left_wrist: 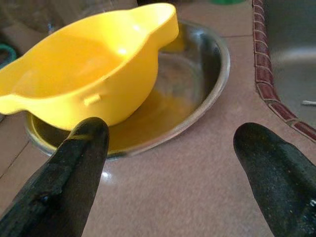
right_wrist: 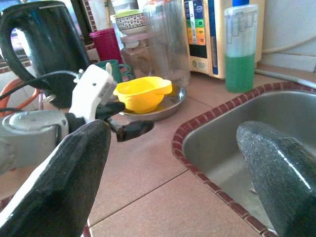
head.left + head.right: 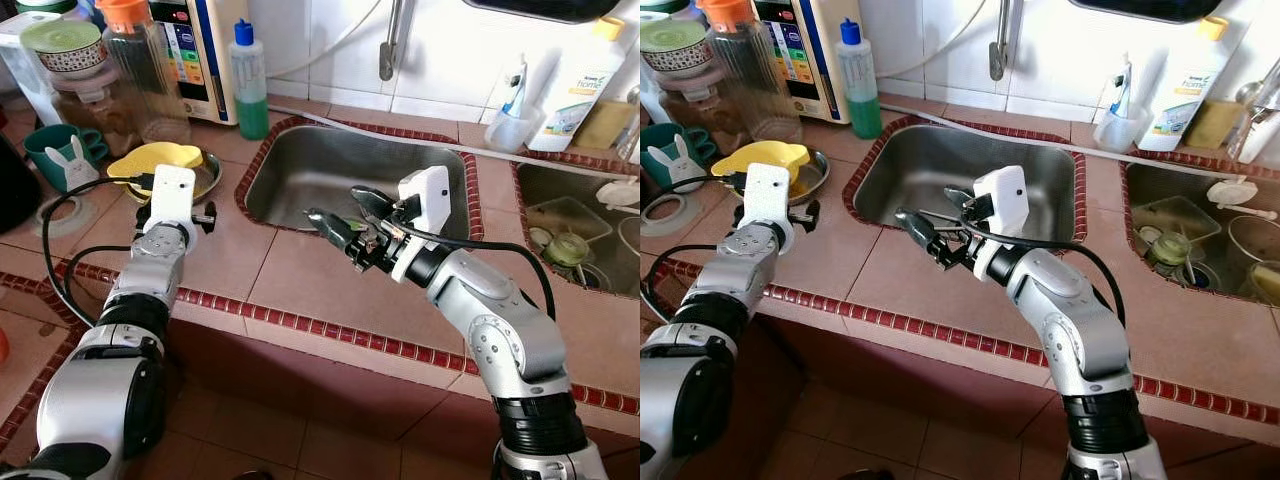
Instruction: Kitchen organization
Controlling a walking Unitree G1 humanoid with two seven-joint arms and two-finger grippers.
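Tiled counter (image 3: 290,270), glossy yellow bowl (image 1: 94,79) tilted in steel dish (image 1: 197,98), both jaws open, empty.

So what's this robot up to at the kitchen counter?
It stands at a tiled counter with both arms out and nothing held. The left gripper, fingers open, points at a yellow bowl sitting tilted in a steel dish beside the sink. The right gripper, also open, hovers at the sink's front edge. Neither touches anything yet; my guess is the bowl gets picked up next.
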